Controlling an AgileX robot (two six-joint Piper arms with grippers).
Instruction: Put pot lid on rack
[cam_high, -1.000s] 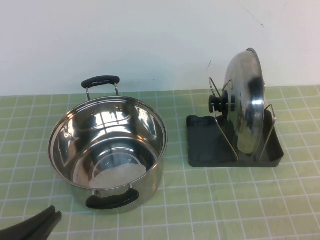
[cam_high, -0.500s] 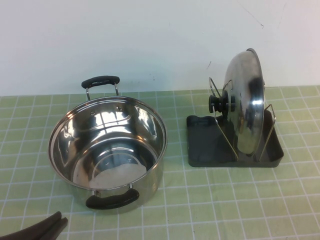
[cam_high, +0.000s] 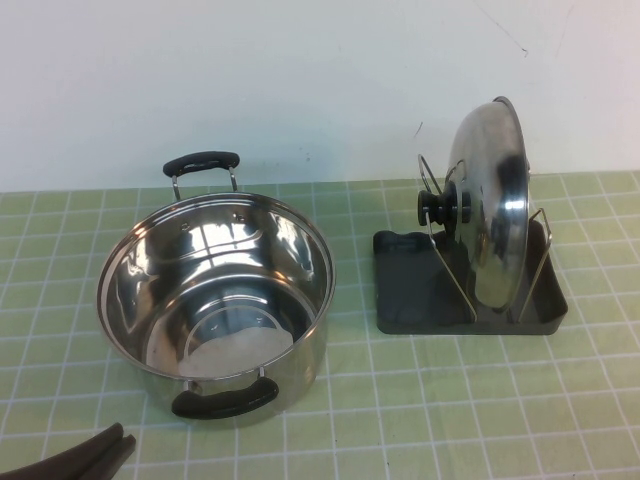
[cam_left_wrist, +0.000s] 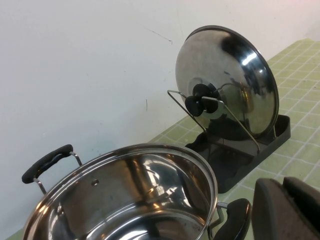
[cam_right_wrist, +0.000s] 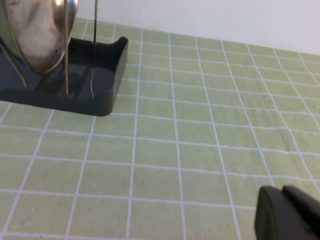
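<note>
The shiny steel pot lid (cam_high: 492, 205) stands on edge in the rack (cam_high: 410, 300), leaning against its wire loops, with its black knob (cam_high: 437, 207) facing the pot. It also shows in the left wrist view (cam_left_wrist: 235, 80) and partly in the right wrist view (cam_right_wrist: 35, 30). My left gripper (cam_high: 108, 447) is shut and empty at the table's front left, near the pot's front handle; it also shows in the left wrist view (cam_left_wrist: 286, 202). My right gripper (cam_right_wrist: 286, 207) is shut and empty over bare table to the right of the rack (cam_right_wrist: 102, 82), outside the high view.
The open steel pot (cam_high: 322, 262) with two black handles stands left of the rack. A white wall runs along the back of the green tiled table (cam_high: 450, 400).
My left gripper's tip has shifted slightly right and lower at the bottom left edge. The lid, rack and pot have not moved.
</note>
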